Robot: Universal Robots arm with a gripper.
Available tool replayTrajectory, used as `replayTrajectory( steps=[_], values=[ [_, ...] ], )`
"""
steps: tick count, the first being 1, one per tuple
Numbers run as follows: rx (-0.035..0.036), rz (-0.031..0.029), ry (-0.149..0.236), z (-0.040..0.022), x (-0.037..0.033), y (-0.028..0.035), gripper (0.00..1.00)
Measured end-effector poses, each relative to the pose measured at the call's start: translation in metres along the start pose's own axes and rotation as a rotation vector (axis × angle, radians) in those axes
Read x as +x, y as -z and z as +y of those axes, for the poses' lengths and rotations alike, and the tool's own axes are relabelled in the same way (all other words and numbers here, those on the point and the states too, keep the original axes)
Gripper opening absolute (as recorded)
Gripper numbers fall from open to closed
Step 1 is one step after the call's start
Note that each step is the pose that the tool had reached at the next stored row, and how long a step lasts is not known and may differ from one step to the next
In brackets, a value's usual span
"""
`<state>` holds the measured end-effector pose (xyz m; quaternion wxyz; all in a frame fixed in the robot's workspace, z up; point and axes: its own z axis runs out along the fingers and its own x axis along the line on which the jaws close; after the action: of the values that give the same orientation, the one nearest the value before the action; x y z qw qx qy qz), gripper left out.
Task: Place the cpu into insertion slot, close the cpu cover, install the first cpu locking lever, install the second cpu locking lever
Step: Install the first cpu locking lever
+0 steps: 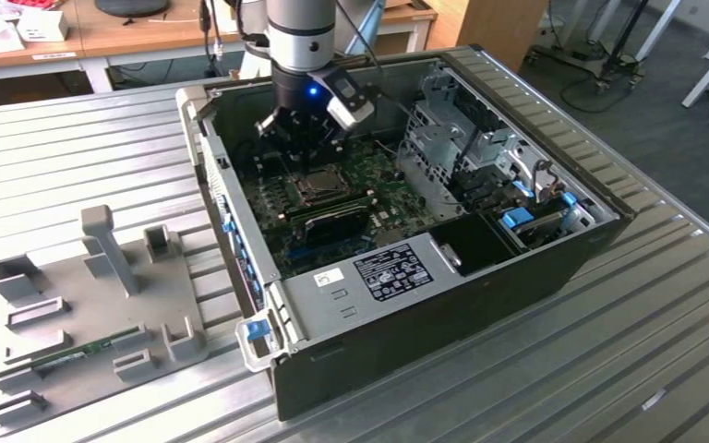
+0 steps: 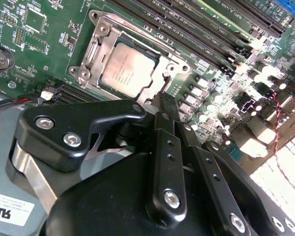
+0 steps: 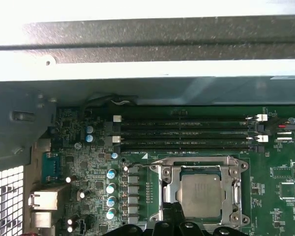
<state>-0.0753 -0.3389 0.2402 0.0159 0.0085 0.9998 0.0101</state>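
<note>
While looking down into the open black tower computer case [image 1: 453,305], laid on its side on the ribbed silvery metal table [image 1: 71,129], found the black linked-finger gripper [image 1: 293,148] lowered over the green motherboard [image 1: 373,189]. Recorded the small flat square cpu with the dull grey metal top [image 2: 130,69] seated level in the square, silver-rimmed insertion slot [image 2: 88,61], near the middle of the board. Noted the thin silvery cut-out cpu cover [image 3: 173,189] lying flat around the chip and framing its edges in both wrist views. Placed the gripper [image 2: 162,101] in the second wrist view right at the near edge of that cover; could not confirm contact. Judged the jaws drawn close together, with nothing seen between them. Logged long dark memory slots [image 3: 187,132] running parallel just beside the socket. Logged also a grey plastic fixture tray [image 1: 84,277] resting on the table close beside the case, toward the exterior view's left.
</note>
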Motion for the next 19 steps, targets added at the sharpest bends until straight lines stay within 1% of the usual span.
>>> replayTrajectory(
  steps=[7, 9, 11, 16, 19],
  values=[
    [-0.0001, 0.0, 0.0, 0.0, 0.0, 0.0004, 0.1],
    [0.0001, 0.0001, 0.0, 0.0, 0.0011, 0.0005, 0.1],
    [0.0, 0.0, 0.0, -0.0001, 0.0036, 0.0006, 0.1],
    [0.0, -0.0002, 0.0, -0.0002, 0.0124, 0.0009, 0.1],
    [0.0, -0.0003, 0.0, -0.0002, 0.0159, 0.0009, 0.1]
  ],
)
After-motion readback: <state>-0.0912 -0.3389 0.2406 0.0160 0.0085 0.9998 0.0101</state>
